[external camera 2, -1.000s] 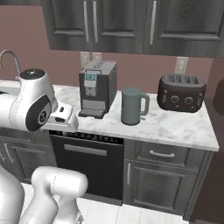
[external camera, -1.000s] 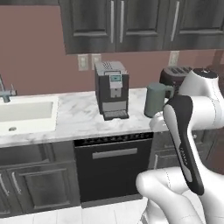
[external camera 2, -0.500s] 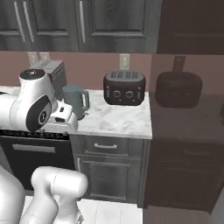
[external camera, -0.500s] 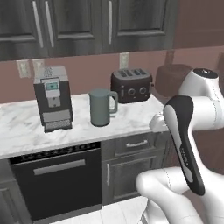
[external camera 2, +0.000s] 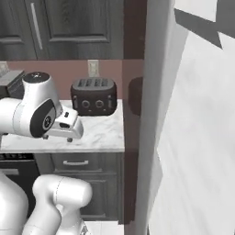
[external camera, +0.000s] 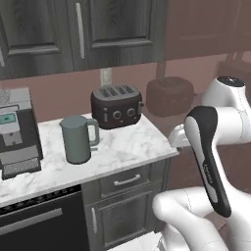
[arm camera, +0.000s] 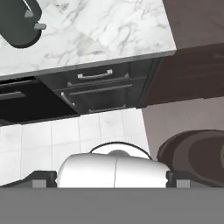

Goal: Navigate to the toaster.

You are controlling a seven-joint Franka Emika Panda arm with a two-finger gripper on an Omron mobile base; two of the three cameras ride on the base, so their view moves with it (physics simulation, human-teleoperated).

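Observation:
The toaster (external camera: 116,105) is a dark, rounded box with slots on top and round knobs on its front. It stands at the back of the marble counter (external camera: 130,147), against the wall, near the counter's right end. The right base view has the toaster (external camera 2: 93,96) just beyond my hand. My gripper (external camera 2: 58,137) hangs in front of the counter, pointing down and apart from the toaster. Seen from the hand, the gripper (arm camera: 112,181) is open, its two dark tips wide apart with nothing between them, above the tiled floor.
A grey-green kettle (external camera: 77,138) stands left of the toaster, and a coffee machine (external camera: 17,132) further left. Below the counter are a drawer (external camera: 127,180) and a dishwasher (external camera: 39,220). A tall reddish-brown panel (external camera 2: 193,137) rises right beside the counter's end.
The whole scene has slid left in both base views, so the camera moved right. The sink has left view; the toaster is now nearer the middle. The arm's pose is unchanged.

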